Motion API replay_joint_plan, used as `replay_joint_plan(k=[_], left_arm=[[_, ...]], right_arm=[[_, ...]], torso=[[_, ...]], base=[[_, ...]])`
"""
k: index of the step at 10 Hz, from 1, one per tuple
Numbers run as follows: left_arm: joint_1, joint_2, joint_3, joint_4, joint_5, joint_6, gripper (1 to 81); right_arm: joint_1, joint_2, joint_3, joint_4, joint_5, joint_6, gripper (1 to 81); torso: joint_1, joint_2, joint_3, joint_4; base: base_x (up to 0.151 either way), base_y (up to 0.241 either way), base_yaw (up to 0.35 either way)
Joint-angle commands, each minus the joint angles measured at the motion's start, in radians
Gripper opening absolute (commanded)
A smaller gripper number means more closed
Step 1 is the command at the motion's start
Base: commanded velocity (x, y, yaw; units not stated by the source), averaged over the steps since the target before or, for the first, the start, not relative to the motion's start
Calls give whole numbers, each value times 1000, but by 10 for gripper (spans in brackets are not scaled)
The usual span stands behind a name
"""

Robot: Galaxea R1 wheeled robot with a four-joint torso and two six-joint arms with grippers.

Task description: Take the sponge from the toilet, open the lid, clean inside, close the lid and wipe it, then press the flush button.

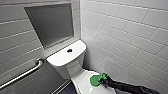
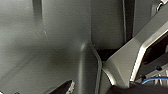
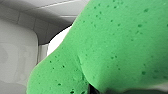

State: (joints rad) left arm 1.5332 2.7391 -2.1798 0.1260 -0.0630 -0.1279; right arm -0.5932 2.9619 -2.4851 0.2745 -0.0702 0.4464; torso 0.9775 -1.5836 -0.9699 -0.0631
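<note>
Sponge (image 1: 95, 80) is clamped at its edge between the fingers of the right gripper (image 1: 101, 80) and is held just over the closed lid (image 1: 82, 85) of the toilet (image 1: 66, 59).

On my head feed the light is soft and even. The white wall tiles (image 1: 130, 27) at right are bright, the left wall greyer. The toilet (image 1: 65, 58) is bright on top, shaded in front, with faint sheen. Tile lines bow toward the frame edges. My left wrist feed is dim grey. The sponge (image 3: 112, 45) is evenly lit.
</note>
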Motion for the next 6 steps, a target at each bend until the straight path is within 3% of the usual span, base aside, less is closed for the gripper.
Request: replay_joint_plan(k=[1, 6], left_arm=[[15, -19, 41, -2, 74, 4, 811], [15, -27, 54, 0, 74, 5, 811]], right_arm=[[89, -74, 46, 11, -36, 5, 10], [-52, -338, 351, 9, 66, 3, 10]], torso=[[0, 0, 0, 0], [0, 0, 0, 0]], base=[[0, 0, 0], [0, 0, 0]])
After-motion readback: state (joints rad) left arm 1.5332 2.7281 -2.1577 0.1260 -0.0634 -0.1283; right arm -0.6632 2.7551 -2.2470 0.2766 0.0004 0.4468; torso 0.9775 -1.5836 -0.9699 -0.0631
